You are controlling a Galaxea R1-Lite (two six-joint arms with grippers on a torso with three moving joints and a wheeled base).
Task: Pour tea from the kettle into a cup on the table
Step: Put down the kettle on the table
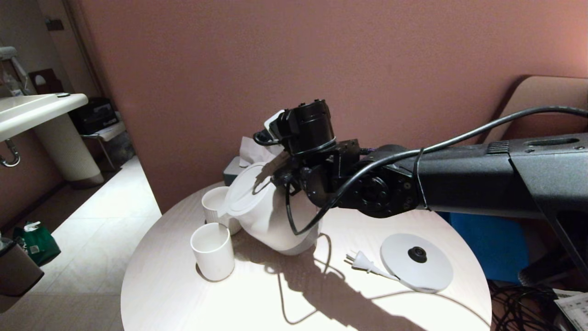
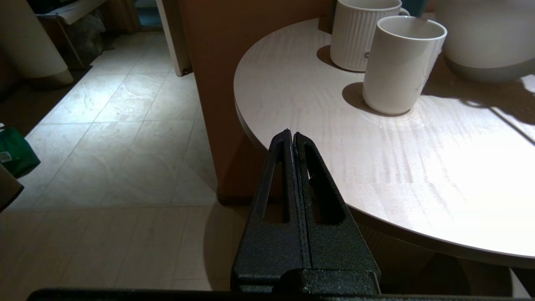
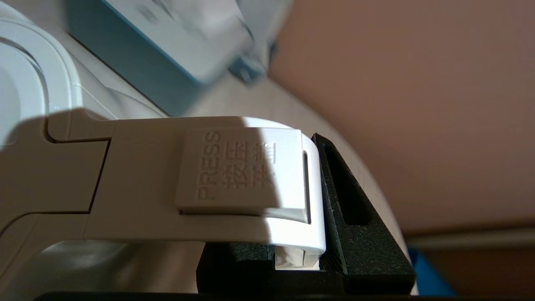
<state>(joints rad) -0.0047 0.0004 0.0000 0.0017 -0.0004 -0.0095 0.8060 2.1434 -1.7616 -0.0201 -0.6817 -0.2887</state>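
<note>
My right gripper (image 1: 275,177) is shut on the looped handle (image 3: 146,184) of the white kettle (image 1: 271,225). One black finger (image 3: 334,179) presses the handle's end beside the PRESS button. The kettle leans left, lid facing the cups, its spout at the rim of a ribbed mug (image 1: 216,207). The smooth white cup (image 1: 212,250) stands in front of that mug on the round pale table (image 1: 229,299). No tea stream shows. In the left wrist view, the cup (image 2: 397,67) stands before the kettle's grey band (image 2: 480,69). My left gripper (image 2: 291,133) hangs shut and empty off the table's left edge.
The grey base disc (image 1: 416,261) lies at the table's right, its plug (image 1: 360,263) and cord trailing toward the kettle. A tissue box (image 1: 236,168) stands behind the kettle against the brown wall. Open floor (image 2: 104,125) lies left of the table.
</note>
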